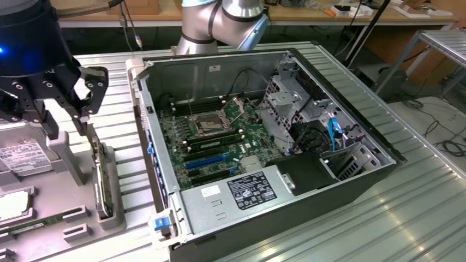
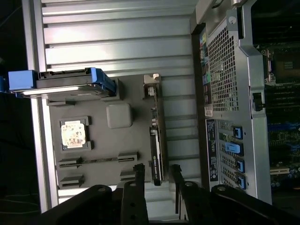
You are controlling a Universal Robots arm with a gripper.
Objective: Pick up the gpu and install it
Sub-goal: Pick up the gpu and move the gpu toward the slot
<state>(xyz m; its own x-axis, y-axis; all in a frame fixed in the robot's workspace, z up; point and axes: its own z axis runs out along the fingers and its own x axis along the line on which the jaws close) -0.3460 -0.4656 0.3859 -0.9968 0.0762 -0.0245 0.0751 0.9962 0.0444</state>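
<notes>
I cannot read any writing: the labels on the power supply (image 1: 251,191) and the hard drive (image 1: 18,155) are too small. The gpu (image 2: 156,150) is a thin dark card with a silver bracket (image 2: 151,86) at one end. It stands on its long edge in the grey tray (image 2: 98,150) on the desk (image 1: 407,218). Its long axis runs parallel to the computer case (image 1: 350,109), with the bracket end toward the hard drive. The jaws are apart, one on each side of the card's other end.

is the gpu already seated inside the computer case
No, the gpu stands on edge in the grey tray outside the open computer case.
</notes>
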